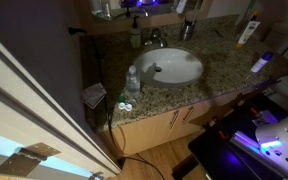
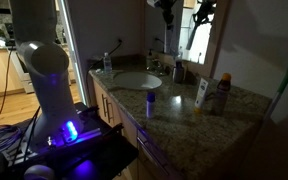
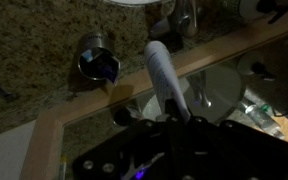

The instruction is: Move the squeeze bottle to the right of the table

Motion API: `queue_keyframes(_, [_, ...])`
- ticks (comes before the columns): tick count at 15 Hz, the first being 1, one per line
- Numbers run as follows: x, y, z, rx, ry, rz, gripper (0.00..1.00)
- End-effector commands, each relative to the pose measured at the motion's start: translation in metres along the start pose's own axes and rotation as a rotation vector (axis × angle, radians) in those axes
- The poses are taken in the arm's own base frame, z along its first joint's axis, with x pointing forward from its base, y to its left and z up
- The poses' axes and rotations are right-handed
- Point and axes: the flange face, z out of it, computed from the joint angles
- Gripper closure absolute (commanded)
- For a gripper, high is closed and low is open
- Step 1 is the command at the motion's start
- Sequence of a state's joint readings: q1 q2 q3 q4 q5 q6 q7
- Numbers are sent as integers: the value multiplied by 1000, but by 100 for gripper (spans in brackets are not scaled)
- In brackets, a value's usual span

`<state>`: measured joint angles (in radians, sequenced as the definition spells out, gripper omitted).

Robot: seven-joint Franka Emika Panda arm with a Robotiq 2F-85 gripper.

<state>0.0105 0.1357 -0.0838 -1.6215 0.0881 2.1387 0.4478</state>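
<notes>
Carry step: bottle (image 2: pixel 201 93) is held in the air, off the tabletop. Fingers (image 2: pixel 167 15) hang well above the tabletop, closed on the bottle. Next: carry to the right

The speckled brown granite countertop (image 2: pixel 176 113) (an oval white sink (image 2: pixel 136 80) set in it) had a slim cream-white squeeze bottle (image 2: pixel 201 93) held above it, and carried 1 small blue-capped canister (image 2: pixel 150 103) and a clear plastic water bottle (image 2: pixel 108 63).
</notes>
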Motion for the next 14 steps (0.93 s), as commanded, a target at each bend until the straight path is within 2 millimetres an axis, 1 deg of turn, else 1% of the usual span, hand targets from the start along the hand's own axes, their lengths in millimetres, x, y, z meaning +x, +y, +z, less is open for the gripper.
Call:
queue_keyframes(1, [-8,36,-91,-27,-6,-58,99])
queue_keyframes(3, [-14,70,-139,-83,10,-22,99])
queue_keyframes(5, [-21,113,-180,-141,25,49,99])
queue_keyframes(8, [-37,190,-227,-208,41,226,99])
queue_keyframes(9, [-43,218,-240,-217,43,292,99])
queue_keyframes(10, [-50,246,-247,-214,58,354,99])
queue_keyframes(11, [-54,261,-246,-197,47,420,99])
queue_keyframes(12, [-38,236,-250,-204,62,333,96])
queue_keyframes(13, [-44,256,-254,-203,61,374,96])
queue_keyframes(14, [-48,266,-255,-202,58,395,96])
